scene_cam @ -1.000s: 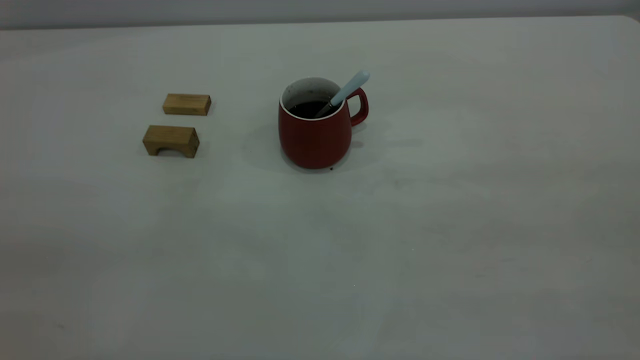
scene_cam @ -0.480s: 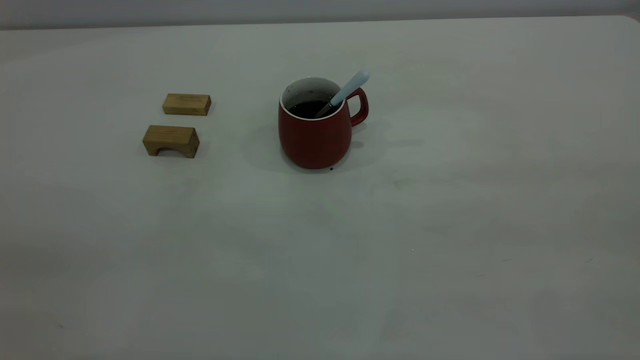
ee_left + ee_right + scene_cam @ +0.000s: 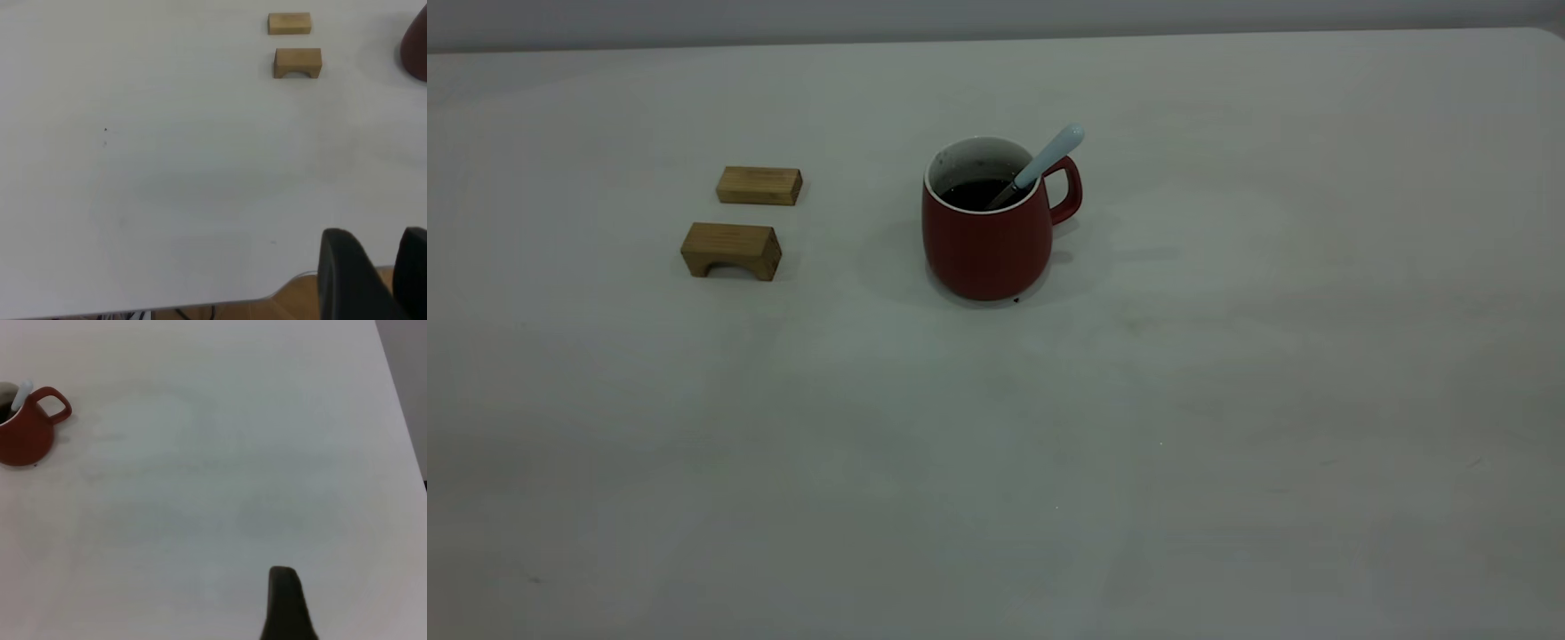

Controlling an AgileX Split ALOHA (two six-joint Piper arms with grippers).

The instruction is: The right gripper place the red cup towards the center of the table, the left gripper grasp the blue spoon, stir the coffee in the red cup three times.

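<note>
well apart from both jaws, blue spoon [image 3: 1044, 163] leans in red cup [image 3: 987, 233].

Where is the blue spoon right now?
In the exterior view the blue spoon stands in the red cup near the table's middle, its handle leaning over the rim toward the cup's handle, right of the two wooden blocks.

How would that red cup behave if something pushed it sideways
The red cup would probably slide rather than tip, since its base is wide. The coffee could slosh, and the blue spoon leaning on the rim might shift or rattle.
</note>
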